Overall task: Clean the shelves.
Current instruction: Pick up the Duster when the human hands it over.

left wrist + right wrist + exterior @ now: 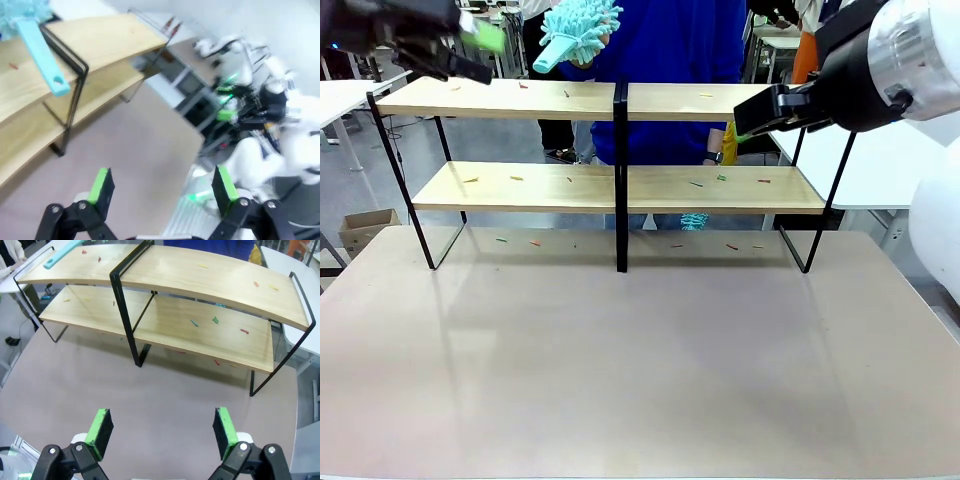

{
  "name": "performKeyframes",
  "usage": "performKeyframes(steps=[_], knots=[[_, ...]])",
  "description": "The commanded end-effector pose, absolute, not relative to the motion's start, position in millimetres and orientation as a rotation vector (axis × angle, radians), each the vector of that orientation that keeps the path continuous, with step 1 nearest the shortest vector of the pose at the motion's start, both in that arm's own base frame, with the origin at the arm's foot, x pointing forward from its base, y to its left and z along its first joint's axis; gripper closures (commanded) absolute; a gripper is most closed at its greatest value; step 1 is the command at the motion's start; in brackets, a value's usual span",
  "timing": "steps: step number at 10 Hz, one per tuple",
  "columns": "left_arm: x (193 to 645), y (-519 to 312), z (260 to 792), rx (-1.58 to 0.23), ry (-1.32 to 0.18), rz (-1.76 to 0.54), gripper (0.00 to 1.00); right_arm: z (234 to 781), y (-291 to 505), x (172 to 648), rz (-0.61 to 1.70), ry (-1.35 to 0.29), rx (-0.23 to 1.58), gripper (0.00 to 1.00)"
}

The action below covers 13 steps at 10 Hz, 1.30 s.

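The shelves [620, 185] stand across the far side of the beige table, two light-wood boards in a black frame, with small coloured scraps on both boards. Behind them a person in blue holds a teal fluffy duster [578, 30] above the top board. My left gripper [470, 50] hovers high over the rack's left end, and my right gripper [755, 115] hovers at its right end near the top board. In the left wrist view my left gripper [163, 187] is open and empty, with the duster's handle [42, 55] over the shelves [100, 45]. My right gripper [161, 427] is open and empty above the table, facing the shelves [200, 285].
The beige tabletop [640, 370] stretches wide in front of the rack, with a few scraps lying under the lower board [535, 242]. White tables [880, 170] stand at the sides and a cardboard box [365, 228] sits on the floor at left.
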State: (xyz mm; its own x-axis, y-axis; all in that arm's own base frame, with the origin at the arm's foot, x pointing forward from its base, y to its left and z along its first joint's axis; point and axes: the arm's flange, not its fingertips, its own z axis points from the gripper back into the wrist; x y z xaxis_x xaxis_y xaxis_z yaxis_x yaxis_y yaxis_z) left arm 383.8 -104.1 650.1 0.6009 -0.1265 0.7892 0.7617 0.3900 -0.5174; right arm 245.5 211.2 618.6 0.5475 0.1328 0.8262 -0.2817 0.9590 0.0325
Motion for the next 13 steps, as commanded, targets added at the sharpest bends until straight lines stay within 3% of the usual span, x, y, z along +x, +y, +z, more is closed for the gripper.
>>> performKeyframes(steps=[1,6,13], knots=[[446.7,-86.0,648.2,-1.158,-0.605,-0.432,0.00,618.4,211.3,245.8,0.246,-0.961,0.174,0.00],[575.5,-108.8,618.8,-1.273,-0.418,-0.101,0.00,618.4,211.3,245.8,0.246,-0.961,0.174,0.00],[591.7,-131.7,611.5,-1.276,-0.406,-0.090,0.00,618.4,211.3,245.8,0.246,-0.961,0.174,0.00]])
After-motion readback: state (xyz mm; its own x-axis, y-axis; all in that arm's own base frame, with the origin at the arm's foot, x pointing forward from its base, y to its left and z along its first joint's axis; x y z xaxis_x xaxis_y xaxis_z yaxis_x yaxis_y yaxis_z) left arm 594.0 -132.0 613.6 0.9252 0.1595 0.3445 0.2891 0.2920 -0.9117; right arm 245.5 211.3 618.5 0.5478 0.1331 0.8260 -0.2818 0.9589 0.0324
